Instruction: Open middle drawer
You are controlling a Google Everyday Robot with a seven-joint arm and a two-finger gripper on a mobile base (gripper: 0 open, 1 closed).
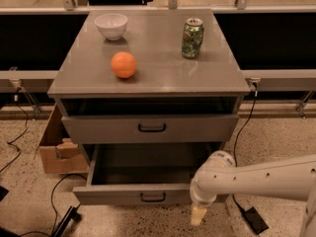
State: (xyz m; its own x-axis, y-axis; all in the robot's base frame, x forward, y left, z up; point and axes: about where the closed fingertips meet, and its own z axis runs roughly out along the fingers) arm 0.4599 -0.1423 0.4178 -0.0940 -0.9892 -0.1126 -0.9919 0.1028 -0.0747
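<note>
At the far left a brown cardboard box (55,151) stands on the floor just beside the grey metal desk (158,80), and thin black cables (59,194) lie near it. If the mobile base turns that way, it can catch a cable or push the box.

On the desk a white ceramic bowl (111,25) stands at the back left, and a round orange fruit (123,64) lies near the front. The fruit is the weak point: a knock against the desk may make it roll off the edge, perhaps into the drawer below.

The middle drawer (143,169), wide and grey with a small black loop handle, is below the upper grey drawer (98,130) and is already pulled far out, with its plain interior showing. In my judgement the task is nearly done. More pulling may bring the drawer to the end of its rails.

Further right a green drink can (192,37) stands upright at the back; a shake may tip it.

The cream gripper (198,215) hangs just below the drawer's right front corner, away from the handle. I cannot tell whether it is spread or pressed together. If the white arm (261,179) rises carelessly, it can hit the front panel and push the drawer back in.
</note>
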